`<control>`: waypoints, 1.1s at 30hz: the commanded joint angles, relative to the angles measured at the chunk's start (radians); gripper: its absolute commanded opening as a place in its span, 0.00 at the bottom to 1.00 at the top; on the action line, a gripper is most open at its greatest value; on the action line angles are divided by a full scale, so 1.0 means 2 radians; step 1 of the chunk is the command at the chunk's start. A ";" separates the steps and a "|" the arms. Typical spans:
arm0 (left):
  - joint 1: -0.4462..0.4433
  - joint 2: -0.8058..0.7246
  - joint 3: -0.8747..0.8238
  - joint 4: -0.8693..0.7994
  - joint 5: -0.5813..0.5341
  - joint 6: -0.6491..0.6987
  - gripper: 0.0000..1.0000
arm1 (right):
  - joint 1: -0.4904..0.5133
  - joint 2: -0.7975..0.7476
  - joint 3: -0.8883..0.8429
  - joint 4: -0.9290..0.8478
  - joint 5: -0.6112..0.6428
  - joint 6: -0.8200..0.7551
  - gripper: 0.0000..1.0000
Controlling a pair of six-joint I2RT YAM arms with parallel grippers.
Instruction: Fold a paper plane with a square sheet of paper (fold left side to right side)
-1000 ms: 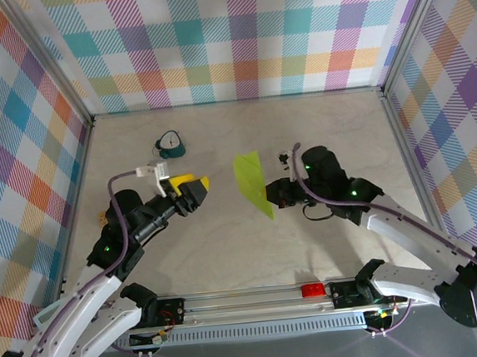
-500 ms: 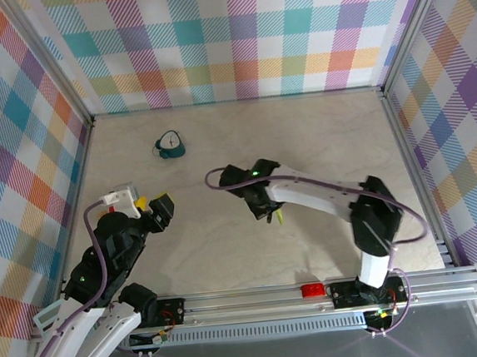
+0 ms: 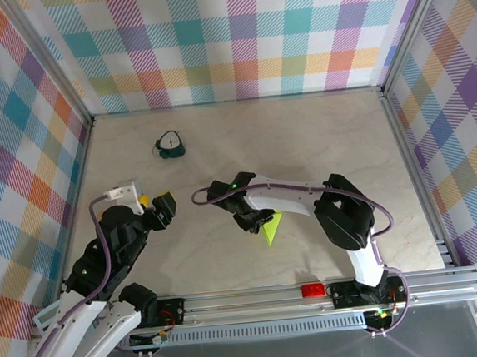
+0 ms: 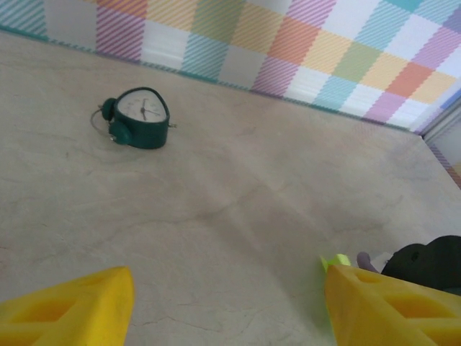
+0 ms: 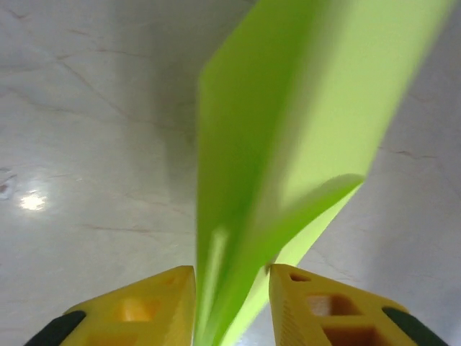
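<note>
The right arm reaches across to the middle of the table [image 3: 318, 138], and its hand [image 3: 255, 221] is part open and opening around the sheet of paper [image 3: 270, 229]. From above, the lime yellow-green sheet shows as a small pointed shape just to the near-right of that hand, low over the table or touching it; which one cannot be told from there. In the right wrist view the right hand [image 5: 230, 306] has its two yellow fingers [image 5: 137, 311] drawn in to a narrow gap with the sheet of paper [image 5: 288, 130] standing loosely between them. The paper is folded into layers that rise away from the fingers, with one flap curling out to the right, and the pale marbled table [image 5: 86, 144] lies behind it.

The left hand [image 3: 162, 210] hangs over the left part of the table, well apart from the paper and holding nothing. In the left wrist view the left hand [image 4: 230, 317] is spread wide, one yellow finger [image 4: 72, 310] at each lower corner with bare table between them.

A small teal clock [image 3: 169, 145] stands towards the far left of the table, near the plaid wall [image 3: 234, 37]; its face [image 4: 142, 108] shows in the left wrist view. A small red block [image 3: 313, 290] sits on the rail [image 3: 232, 300] at the near edge.
</note>
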 commanded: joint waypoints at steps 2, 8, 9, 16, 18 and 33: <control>0.005 0.028 0.020 0.031 0.063 0.003 0.70 | -0.016 -0.060 -0.022 0.042 -0.068 0.000 0.42; 0.005 0.086 0.018 0.062 0.149 -0.014 0.72 | -0.049 -0.149 -0.095 0.104 -0.107 0.015 0.50; 0.005 0.097 0.015 0.072 0.165 -0.021 0.71 | -0.057 -0.170 -0.114 0.119 -0.113 0.018 0.52; 0.003 0.168 -0.028 0.178 0.248 -0.083 0.69 | -0.119 -0.316 -0.254 0.230 -0.149 0.065 0.64; 0.001 0.192 -0.039 0.214 0.268 -0.104 0.66 | -0.136 -0.355 -0.290 0.257 -0.156 0.078 0.68; -0.058 0.434 -0.030 0.374 0.295 -0.157 0.57 | -0.197 -0.575 -0.451 0.340 -0.153 0.126 0.99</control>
